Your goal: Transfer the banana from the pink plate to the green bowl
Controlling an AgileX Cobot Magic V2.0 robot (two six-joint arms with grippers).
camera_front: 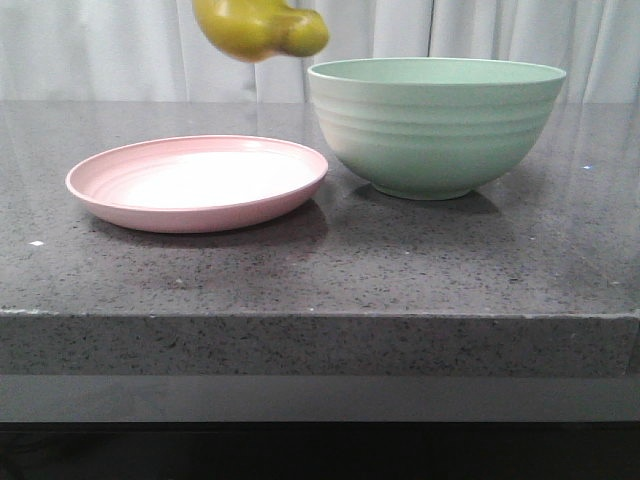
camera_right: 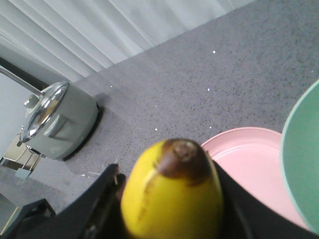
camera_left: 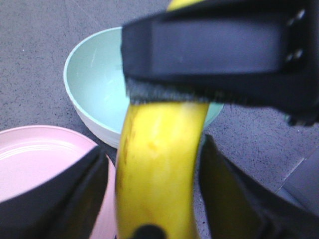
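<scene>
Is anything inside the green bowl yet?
No. The left wrist view shows the green bowl with a bare inner wall; the banana and gripper cover its far part. The pink plate is bare too.

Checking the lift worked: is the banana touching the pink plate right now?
Apart. The front view shows the banana in the air, with a clear gap between it and the pink plate below.

a dark grey speckled stone worktop (camera_front: 320, 270) with a thick front edge fills the scene. pale pleated curtains (camera_front: 100, 50) hang behind its far edge. towards one end of the worktop stands a grey cooking pot with a shiny glass lid.
</scene>
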